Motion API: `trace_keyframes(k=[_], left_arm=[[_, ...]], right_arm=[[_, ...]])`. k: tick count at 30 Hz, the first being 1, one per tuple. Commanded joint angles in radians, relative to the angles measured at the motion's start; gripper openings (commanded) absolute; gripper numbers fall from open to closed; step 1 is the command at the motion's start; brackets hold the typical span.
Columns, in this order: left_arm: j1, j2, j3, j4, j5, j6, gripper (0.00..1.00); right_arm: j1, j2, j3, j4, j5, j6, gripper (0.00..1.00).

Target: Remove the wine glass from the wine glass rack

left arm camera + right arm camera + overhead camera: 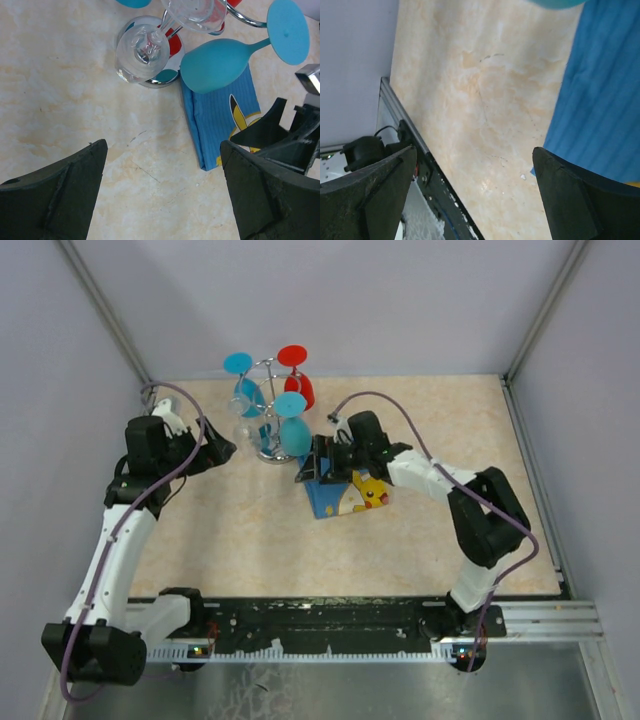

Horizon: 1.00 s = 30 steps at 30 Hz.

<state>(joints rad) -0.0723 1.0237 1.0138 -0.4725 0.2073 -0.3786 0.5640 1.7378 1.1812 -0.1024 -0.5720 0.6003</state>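
Bench [250, 540] had a beige, marble-look top w/ faint darker veins and a few thin scratches; matte finish. Plain pale grey walls [350, 300] closed it in on the far, L and R sides. An aluminium frame post [105, 315] slanted up from the far-L corner, w/ a matching one at the far-R corner. A black rail [330, 620] ran along the near edge w/ both arm bases on it, and a strip of grey sheet metal [350, 690] lay on the near side of that.

Wine glass rack [268, 390] stood close to the far edge, a bit L of ctr, its chrome base on the bench. Glasses hung bowl-down w/ feet up in the wire loops: teal wine glass [217, 62] on the near side, red wine glass [300, 388] on the far-R side, clear wine glass [244, 395] w/ a clear foot on the L. All were on the rack.

A blue cloth [345, 498] w/ a yellow cartoon figure lay flat on the bench, just near-R of the rack base, approx mid-bench.

L gripper [162, 150] was released, jaws spread wide w/ nothing btwn them. It sat just L of the rack, pointed at it, not touching.

R gripper [472, 152] was also released and empty. It hung over the far-L corner of the cloth, just beside the teal bowl; couldn't tell if it touched.
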Motion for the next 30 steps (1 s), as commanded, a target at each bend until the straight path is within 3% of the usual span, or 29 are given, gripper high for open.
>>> trace_keyframes(k=[1,10,19,30], left_arm=[[-0.004,-0.014,-0.019,0.035,0.027,-0.009,1.0],[-0.003,-0.008,-0.021,0.067,0.055,-0.032,1.0],[-0.003,-0.001,-0.03,0.071,0.057,-0.036,1.0],[-0.004,-0.011,-0.04,0.077,0.081,-0.045,1.0]], right_arm=[[0.025,0.057,-0.078,0.185,-0.108,0.063,0.99],[0.043,0.187,-0.074,0.25,-0.184,0.069,0.99],[0.054,0.203,-0.046,0.311,-0.216,0.107,0.99],[0.112,0.325,0.205,-0.086,0.127,-0.012,0.99]])
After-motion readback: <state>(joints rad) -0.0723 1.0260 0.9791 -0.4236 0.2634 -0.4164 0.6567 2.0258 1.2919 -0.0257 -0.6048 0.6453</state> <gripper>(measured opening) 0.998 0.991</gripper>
